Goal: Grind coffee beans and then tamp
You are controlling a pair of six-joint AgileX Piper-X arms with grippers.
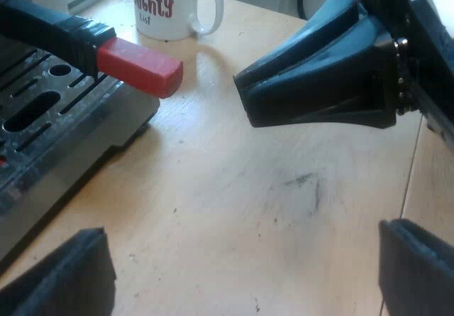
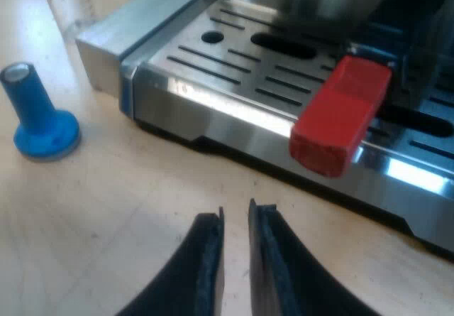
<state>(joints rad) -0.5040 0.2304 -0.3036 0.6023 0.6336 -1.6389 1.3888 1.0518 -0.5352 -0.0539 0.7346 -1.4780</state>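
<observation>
Pale wooden worktop (image 1: 213,209), faintly scuffed; left tool (image 1: 240,232) spread wide above it; right tool (image 2: 235,216) pressed nearly together, empty, before the red handle end (image 2: 340,117) at the espresso machine (image 2: 206,103); blue tamper (image 2: 39,117) upright on the wood.

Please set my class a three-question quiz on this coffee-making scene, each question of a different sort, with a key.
1. True or false: the blue tamper stands on the machine's drip tray.
2. The left tool is: A open and holding nothing; B shut on the mug; C shut on the tamper.
3. What colour is the end of the holder's handle?
Key: 1 false, it stands on the table; 2 A; 3 red.
</observation>
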